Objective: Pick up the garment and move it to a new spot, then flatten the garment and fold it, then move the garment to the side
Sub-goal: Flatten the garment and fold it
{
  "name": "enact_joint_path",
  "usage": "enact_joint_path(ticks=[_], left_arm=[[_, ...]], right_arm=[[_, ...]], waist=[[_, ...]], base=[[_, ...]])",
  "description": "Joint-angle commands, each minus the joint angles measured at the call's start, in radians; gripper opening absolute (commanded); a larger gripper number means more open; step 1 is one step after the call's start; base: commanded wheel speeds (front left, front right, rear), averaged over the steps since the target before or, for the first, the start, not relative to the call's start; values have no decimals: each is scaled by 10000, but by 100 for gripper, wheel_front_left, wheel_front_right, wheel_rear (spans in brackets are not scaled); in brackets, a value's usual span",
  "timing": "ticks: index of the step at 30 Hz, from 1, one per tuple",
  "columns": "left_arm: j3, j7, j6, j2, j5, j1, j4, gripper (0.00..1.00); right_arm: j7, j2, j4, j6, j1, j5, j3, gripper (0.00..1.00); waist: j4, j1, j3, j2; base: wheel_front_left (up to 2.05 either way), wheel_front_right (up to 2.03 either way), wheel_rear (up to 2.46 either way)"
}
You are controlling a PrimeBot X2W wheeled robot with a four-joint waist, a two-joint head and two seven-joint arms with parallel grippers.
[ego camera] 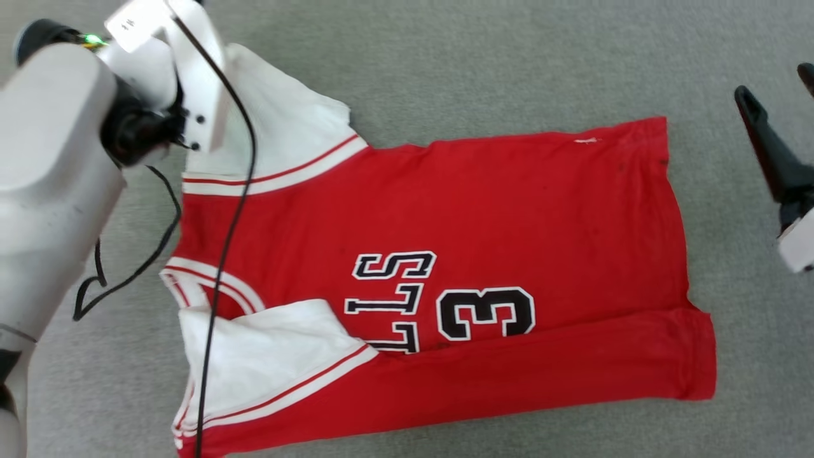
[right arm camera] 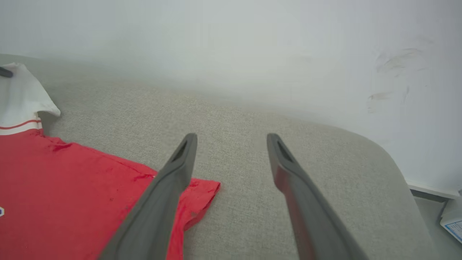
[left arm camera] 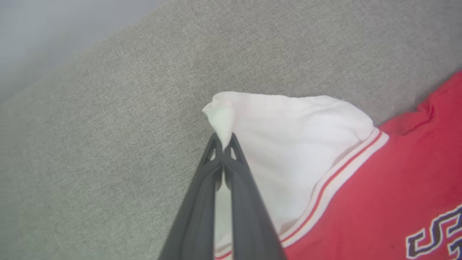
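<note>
The garment lies spread on the grey cushion, a red jersey with white sleeves, black lettering and a number 3 facing up. Its near long edge is folded over onto the front. In the left wrist view my left gripper is shut on the tip of the far white sleeve, pinching a small peak of cloth. From the head camera the left wrist covers that sleeve's corner. My right gripper is open above bare cushion, just past the garment's hem corner; one of its fingers shows at the right edge.
The grey fabric surface runs all round the garment. A pale wall stands behind it, and the cushion's rounded edge drops off at the right. A black cable from the left arm hangs across the jersey.
</note>
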Motion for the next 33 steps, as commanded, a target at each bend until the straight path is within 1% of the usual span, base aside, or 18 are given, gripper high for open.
enact_joint_path(ticks=[1,7,11,13,15,17,20,26,30,33], left_arm=[[-173,-160,-11,23,33,152,-281,0],[-710,-705,-13,254,-70,398,-1362,0],[-823,-1027,-15,293,-181,481,-1909,0],[-896,-1129,-15,292,-192,461,-2150,0],[-958,-1222,-15,302,-174,395,-2359,0],[-1017,-1295,-16,317,-84,298,-2531,0],[-1057,-1387,-16,288,-29,175,-2756,0],[-1037,-1541,-16,230,5,32,-3041,0],[-1034,-1632,-16,213,23,-9,-3083,0],[-1025,-1691,-16,243,-4,24,-3052,0]], right_arm=[[471,-339,218,-8,-348,267,227,100],[3315,-1686,1184,-10,-1410,1609,1617,100],[5040,-2191,1747,-10,-2061,2171,2623,100],[5703,-2281,1985,-8,-2419,2397,3016,100],[6130,-2286,2298,-10,-2778,2538,3297,100],[6384,-2282,2649,-10,-3092,2500,3612,100],[6526,-2104,3266,-8,-3577,2455,3914,100],[6231,-1861,4520,-10,-4138,2195,4612,100],[5995,-1589,5331,-7,-4017,2307,5227,100],[5796,-1625,5694,-5,-3833,2323,5811,100]], waist=[[294,-1,-269,0],[747,-1,-538,0],[980,-1,-543,0],[1085,-1,-497,0],[1192,-1,-415,0],[1297,-1,-311,0],[1458,-1,-137,0],[1715,-1,240,0],[1808,-1,408,0],[1826,-1,440,0]], base=[[0,0,0],[0,0,0],[0,0,0],[0,0,0],[0,0,0],[0,0,0],[0,0,0],[0,0,0],[0,0,0],[0,0,0]])
